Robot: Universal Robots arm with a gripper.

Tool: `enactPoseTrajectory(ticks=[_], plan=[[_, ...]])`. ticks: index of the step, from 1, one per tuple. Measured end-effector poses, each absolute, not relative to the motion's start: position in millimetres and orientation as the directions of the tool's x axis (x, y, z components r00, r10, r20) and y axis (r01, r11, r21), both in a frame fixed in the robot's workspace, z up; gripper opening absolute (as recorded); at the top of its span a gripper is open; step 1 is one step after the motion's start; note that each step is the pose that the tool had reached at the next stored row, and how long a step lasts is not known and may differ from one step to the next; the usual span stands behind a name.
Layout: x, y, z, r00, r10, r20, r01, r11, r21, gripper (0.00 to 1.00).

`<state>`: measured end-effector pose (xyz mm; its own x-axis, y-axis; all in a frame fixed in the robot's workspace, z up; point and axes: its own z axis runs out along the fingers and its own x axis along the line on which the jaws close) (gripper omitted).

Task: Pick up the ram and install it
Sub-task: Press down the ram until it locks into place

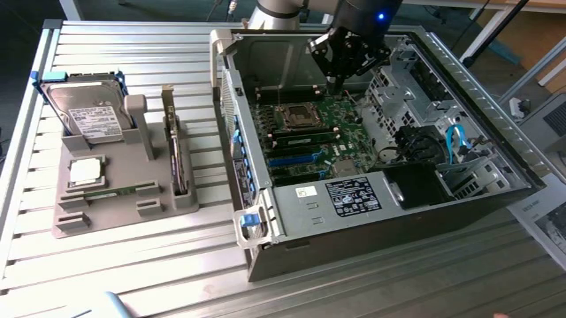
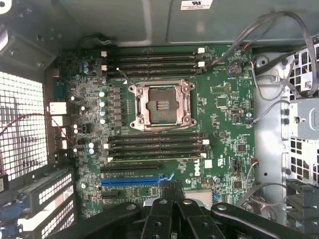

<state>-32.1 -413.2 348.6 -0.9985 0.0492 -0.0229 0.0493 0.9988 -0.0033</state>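
Observation:
The ram is a thin green stick lying in a slot of the grey holder at the exterior view's left, on the table beside the computer. My gripper hangs inside the open computer case, over the far part of the green motherboard, well away from the ram. In the wrist view its black fingers meet with nothing between them, above the board's edge near the blue slot. Long dark memory slots run on both sides of the empty processor socket.
The holder also carries a silver hard drive, a square silver processor chip and an upright card. Case walls, a metal drive cage and cables surround the motherboard. Ribbed metal table lies all around.

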Motion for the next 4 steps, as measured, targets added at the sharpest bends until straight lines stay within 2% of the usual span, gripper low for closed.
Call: enactPoseTrajectory(ticks=[4], plan=[[-32.1, -413.2, 348.6, -0.999, 0.049, -0.023, 0.049, 0.999, -0.003, 0.10]])
